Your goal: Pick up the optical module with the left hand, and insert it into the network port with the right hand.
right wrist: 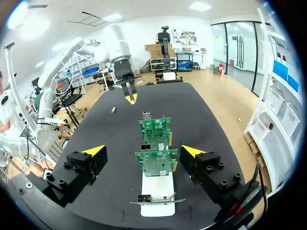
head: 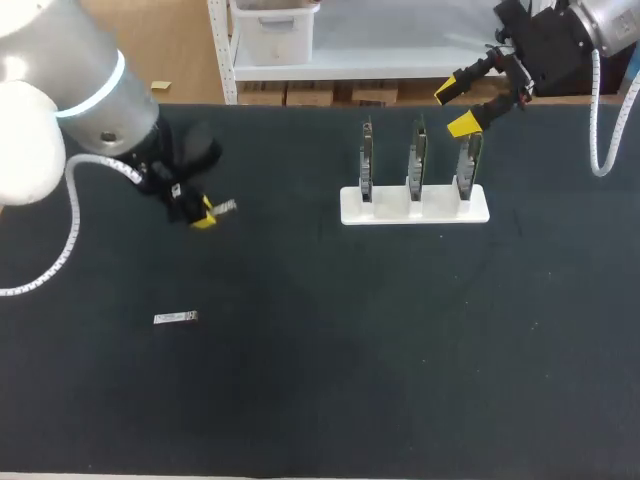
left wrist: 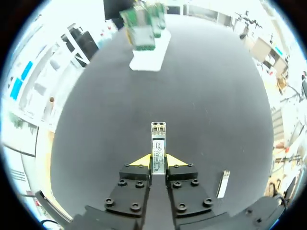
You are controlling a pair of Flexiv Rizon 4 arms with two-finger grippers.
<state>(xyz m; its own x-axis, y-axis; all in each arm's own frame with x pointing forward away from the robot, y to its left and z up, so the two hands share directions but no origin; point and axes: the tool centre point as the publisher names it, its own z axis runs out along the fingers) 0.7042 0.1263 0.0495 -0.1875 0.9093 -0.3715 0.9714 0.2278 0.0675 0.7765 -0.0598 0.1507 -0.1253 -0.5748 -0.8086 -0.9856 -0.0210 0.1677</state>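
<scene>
The left gripper [left wrist: 158, 162] is closed narrowly on the module [left wrist: 158, 141]. Its two yellow tips pinch the back end from either side, and the silver front end sticks out past them. The module hangs above the table [head: 330, 350], on the left half and toward the far side. Its long axis runs in line with the fingers and points right, toward the boards [head: 415, 160]. A second module [head: 175, 317] lies flat on the table, nearer than the gripper and apart from it.

The three boards stand upright in a row in a white stand [head: 415, 207] on the far right half, well apart from the held module. The right gripper [head: 455, 108] hangs over the rightmost board with its fingers spread wide and nothing between them that they touch. From its own wrist view the boards stand in line ahead of it.

The right arm is much nearer the ports, and the left arm has the module. As I judge it, the next move turns on closing that gap. The exposed front end is the part the right fingers could take.
</scene>
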